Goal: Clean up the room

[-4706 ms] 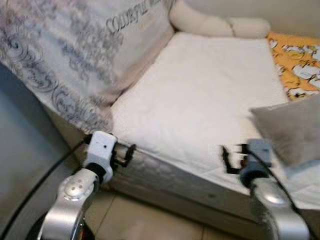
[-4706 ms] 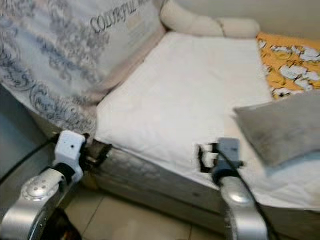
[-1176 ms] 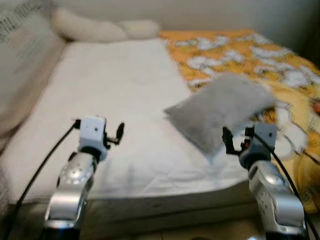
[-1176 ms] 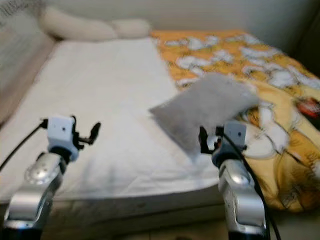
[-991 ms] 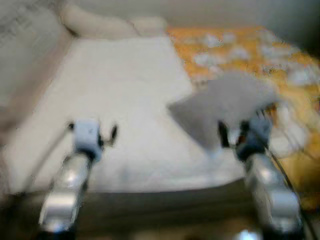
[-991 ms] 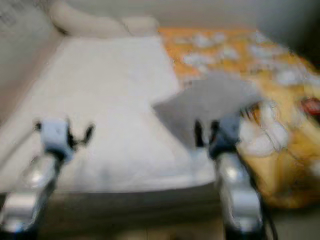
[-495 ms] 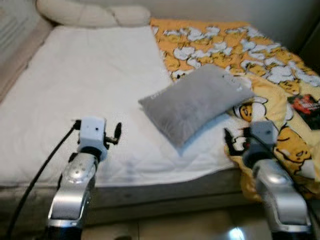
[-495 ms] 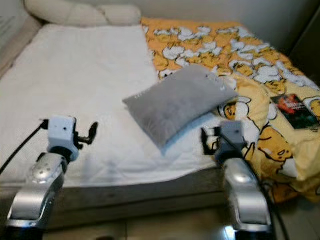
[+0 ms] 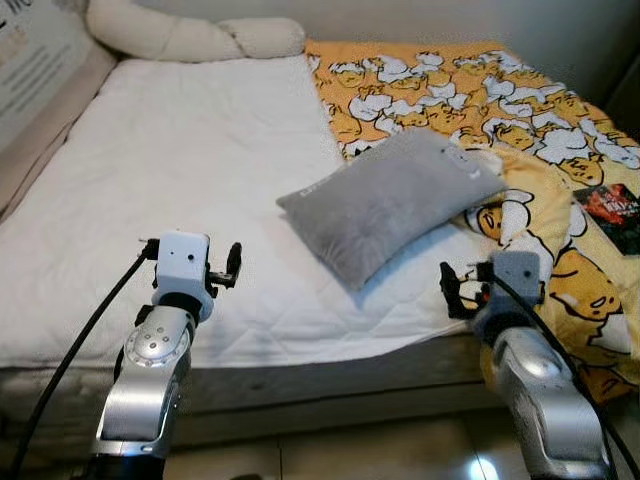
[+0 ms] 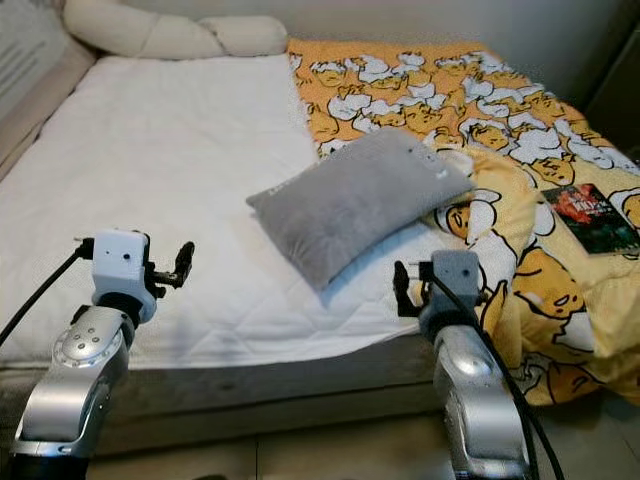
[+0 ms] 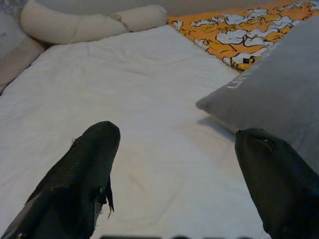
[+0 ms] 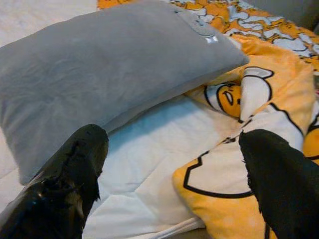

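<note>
Two silver arms reach out ahead of me over the near edge of a bed, and both grippers are empty with their black fingers spread wide: the left gripper (image 11: 172, 149) hangs above the white quilted mattress cover (image 9: 200, 170), the right gripper (image 12: 174, 149) sits at the bed's near edge, just short of where the crumpled orange and yellow cartoon-print blanket (image 9: 470, 95) bunches up. Below the mattress edge I see a strip of pale tiled floor (image 9: 330, 455). Just beyond the right gripper lies the grey rectangular plush pillow (image 9: 390, 200), set at a slant across the middle of the bed, one end resting on the white cover and the other touching the blanket's folded edge. To my right a dark book or magazine with a red cover picture (image 10: 592, 217) lies flat on the blanket. Farther back, a long cream bolster cushion (image 9: 190, 38) runs along the head of the bed against a plain beige wall (image 9: 420, 20). On my far left a pale printed fabric panel (image 9: 30, 55) leans beside the mattress.
</note>
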Tool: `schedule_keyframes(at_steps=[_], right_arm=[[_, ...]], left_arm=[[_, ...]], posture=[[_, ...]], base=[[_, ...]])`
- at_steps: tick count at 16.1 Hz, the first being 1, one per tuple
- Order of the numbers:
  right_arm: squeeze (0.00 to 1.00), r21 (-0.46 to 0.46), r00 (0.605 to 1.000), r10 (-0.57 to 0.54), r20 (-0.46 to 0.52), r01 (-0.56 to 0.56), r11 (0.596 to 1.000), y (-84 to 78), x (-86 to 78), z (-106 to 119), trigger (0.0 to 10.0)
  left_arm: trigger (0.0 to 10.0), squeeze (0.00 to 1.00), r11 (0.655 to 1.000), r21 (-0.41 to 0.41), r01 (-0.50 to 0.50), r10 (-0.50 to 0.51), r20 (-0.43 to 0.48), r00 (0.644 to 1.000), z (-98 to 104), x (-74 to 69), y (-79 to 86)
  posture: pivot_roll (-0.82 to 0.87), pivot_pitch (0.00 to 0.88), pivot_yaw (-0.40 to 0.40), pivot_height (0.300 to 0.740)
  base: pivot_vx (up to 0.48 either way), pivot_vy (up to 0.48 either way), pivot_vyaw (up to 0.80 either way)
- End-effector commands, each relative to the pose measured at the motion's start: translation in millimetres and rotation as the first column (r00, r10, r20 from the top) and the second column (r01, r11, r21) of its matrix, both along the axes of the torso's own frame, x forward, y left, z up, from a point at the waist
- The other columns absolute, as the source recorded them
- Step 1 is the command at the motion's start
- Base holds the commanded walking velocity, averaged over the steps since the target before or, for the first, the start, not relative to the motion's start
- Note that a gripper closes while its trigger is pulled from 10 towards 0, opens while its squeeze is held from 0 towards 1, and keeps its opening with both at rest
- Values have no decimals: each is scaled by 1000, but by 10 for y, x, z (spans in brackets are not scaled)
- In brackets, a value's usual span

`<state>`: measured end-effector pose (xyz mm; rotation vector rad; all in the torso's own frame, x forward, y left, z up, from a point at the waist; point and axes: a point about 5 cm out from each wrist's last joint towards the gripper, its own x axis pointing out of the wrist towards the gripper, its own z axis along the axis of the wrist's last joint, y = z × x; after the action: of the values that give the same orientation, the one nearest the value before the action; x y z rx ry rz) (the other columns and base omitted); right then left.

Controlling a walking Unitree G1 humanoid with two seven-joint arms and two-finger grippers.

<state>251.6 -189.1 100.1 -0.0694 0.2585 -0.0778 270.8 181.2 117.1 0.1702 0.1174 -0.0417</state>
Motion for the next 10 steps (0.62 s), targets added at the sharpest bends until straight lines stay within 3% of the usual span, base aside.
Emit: schedule_keyframes(at_steps=[1, 5, 8, 10], right_arm=[[0, -11, 1000, -5, 31, 5, 1000, -22, -4, 66, 10000], [0, -31, 1000, -1, 28, 2, 1000, -36, -33, 60, 10000], [0, -37, 999, -29, 40, 31, 999, -54, -45, 80, 10000], [0, -22, 999, -31, 36, 31, 999, -46, -53, 67, 10000]], left_arm=[[10000, 0, 1000, -17, -5, 6, 15, 1000, 19, -21, 13], [10000, 0, 1000, -16, 7, -7, 1, 1000, -12, -52, 14], [10000, 0, 1000, -16, 14, -14, 4, 1000, -4, -54, 9], [10000, 0, 1000, -14, 21, -21, 5, 1000, -5, -56, -2]], posture=[[-56, 0, -21, 740], [-54, 0, -18, 740], [-55, 0, -18, 740], [-55, 0, -22, 740]], base=[[300, 0, 0], [296, 0, 0], [291, 0, 800], [294, 0, 0]])
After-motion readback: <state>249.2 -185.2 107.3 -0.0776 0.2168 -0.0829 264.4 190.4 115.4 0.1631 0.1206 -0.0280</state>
